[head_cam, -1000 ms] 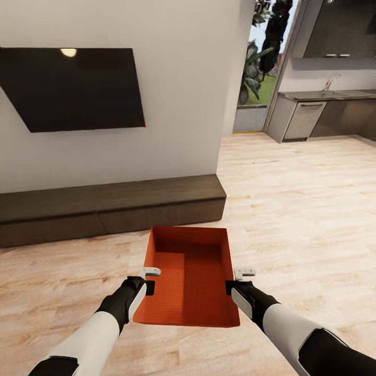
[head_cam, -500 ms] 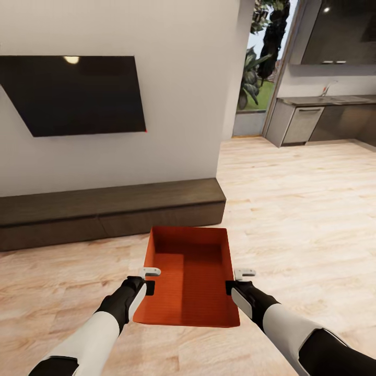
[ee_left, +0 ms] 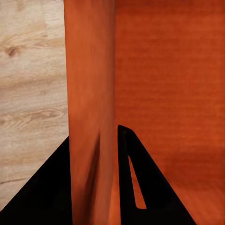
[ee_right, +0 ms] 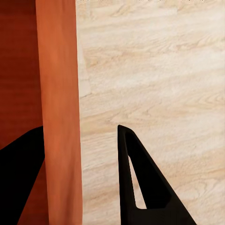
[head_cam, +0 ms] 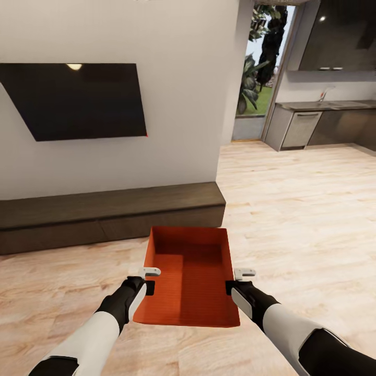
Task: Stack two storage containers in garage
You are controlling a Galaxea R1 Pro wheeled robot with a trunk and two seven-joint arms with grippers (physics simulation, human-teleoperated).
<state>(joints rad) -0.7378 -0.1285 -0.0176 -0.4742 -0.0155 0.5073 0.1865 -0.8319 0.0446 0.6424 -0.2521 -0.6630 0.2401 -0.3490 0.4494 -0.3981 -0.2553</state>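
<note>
My two arms reach forward and down, roughly parallel, white forearms ending in black wrists. My left gripper (head_cam: 149, 287) straddles the left wall of the storage container (head_cam: 188, 282), one finger on each side of it. My right gripper (head_cam: 230, 287) straddles the right wall likewise, at matching height.

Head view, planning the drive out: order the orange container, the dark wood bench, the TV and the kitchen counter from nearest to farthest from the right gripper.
1. Orange container: its side wall is in the right gripper.
2. Dark wood bench: ahead, along the wall.
3. TV: on the wall above the bench.
4. Kitchen counter: far ahead to the right.
</note>
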